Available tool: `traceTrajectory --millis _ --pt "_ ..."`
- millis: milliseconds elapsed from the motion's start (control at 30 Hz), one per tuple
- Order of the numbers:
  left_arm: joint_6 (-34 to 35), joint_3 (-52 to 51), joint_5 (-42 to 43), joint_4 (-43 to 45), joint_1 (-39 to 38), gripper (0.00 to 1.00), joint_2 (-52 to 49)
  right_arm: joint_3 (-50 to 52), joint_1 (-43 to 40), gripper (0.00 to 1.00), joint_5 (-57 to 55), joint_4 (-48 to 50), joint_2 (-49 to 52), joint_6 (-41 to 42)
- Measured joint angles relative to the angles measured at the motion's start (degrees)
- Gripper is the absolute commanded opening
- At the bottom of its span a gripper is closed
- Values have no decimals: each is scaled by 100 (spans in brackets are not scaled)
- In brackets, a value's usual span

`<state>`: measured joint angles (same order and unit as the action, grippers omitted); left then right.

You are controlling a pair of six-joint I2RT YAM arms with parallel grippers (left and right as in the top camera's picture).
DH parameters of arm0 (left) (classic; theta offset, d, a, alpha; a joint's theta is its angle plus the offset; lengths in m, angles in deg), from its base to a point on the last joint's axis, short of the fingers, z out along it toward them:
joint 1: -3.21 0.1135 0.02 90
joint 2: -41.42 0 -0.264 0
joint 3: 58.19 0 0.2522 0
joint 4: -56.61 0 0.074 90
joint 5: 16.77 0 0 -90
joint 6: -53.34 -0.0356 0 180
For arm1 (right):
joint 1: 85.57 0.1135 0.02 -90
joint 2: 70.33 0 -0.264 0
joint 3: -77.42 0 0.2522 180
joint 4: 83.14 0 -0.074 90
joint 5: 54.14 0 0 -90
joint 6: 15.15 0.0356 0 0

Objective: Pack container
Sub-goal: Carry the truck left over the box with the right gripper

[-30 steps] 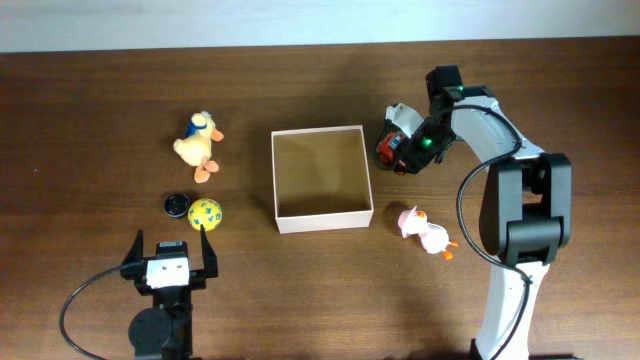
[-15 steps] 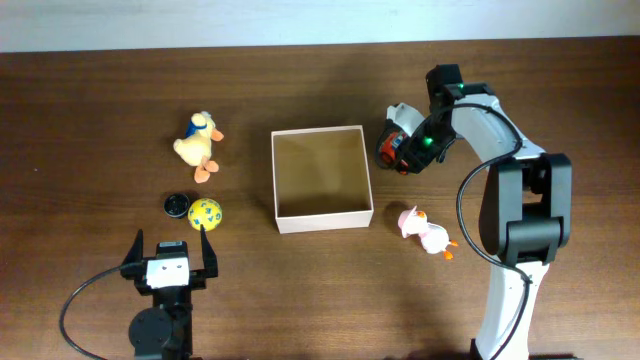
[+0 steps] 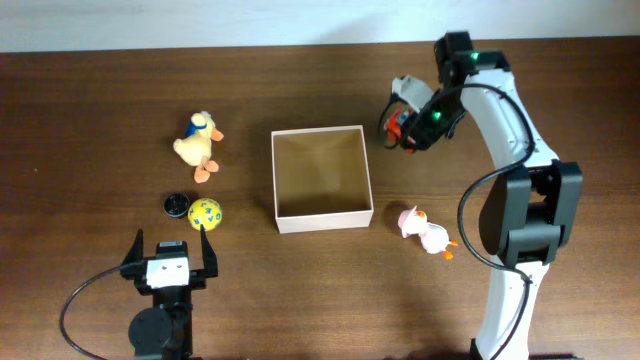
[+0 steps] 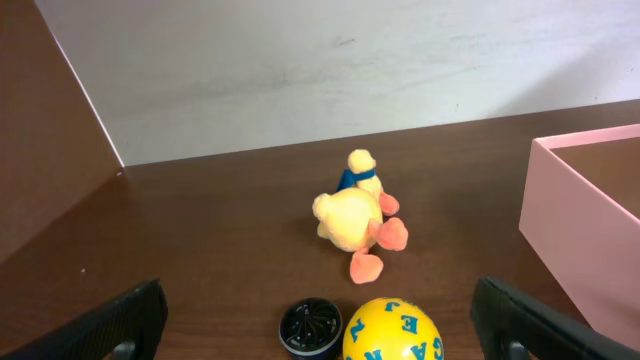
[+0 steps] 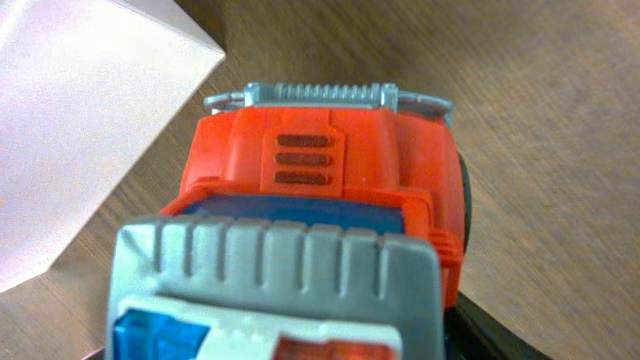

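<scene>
The container [image 3: 325, 220] is a square open-top box with white walls and a tan inside, standing mid-table; its wall also shows in the left wrist view [image 4: 590, 230] and the right wrist view [image 5: 80, 130]. My right gripper [image 3: 412, 128] is shut on a red and grey toy truck [image 3: 398, 108], held just right of the container's far right corner. The truck [image 5: 320, 170] fills the right wrist view and hides most of the fingers. My left gripper [image 3: 170, 252] stands open near the front edge, nothing between its fingers [image 4: 120, 320].
A yellow duck plush [image 3: 198, 143] lies left of the container. A yellow lettered ball [image 3: 205, 213] and a black round cap [image 3: 177, 205] sit just ahead of my left gripper. A pink duck plush [image 3: 425, 230] lies off the container's near right corner.
My right gripper has moved toward the far side of the table with the toy truck still in it. The left arm and the other toys have not moved.
</scene>
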<state>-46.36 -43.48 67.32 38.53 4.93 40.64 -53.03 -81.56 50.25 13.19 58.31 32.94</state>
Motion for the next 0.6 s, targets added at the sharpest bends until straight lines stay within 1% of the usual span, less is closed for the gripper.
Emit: traceTrajectory --millis 167,300,467,600 --pt "0 0 0 0 0 99 0 -804 98 61 -2 -538 0 4" --pt "0 0 0 0 0 99 0 -1416 348 61 -4 -905 0 11" --pt "0 0 0 0 0 99 -2 -2179 901 61 0 -1416 -11 13" --pt "0 0 0 0 0 99 -2 -2503 1329 61 -2 -1661 -11 -37"
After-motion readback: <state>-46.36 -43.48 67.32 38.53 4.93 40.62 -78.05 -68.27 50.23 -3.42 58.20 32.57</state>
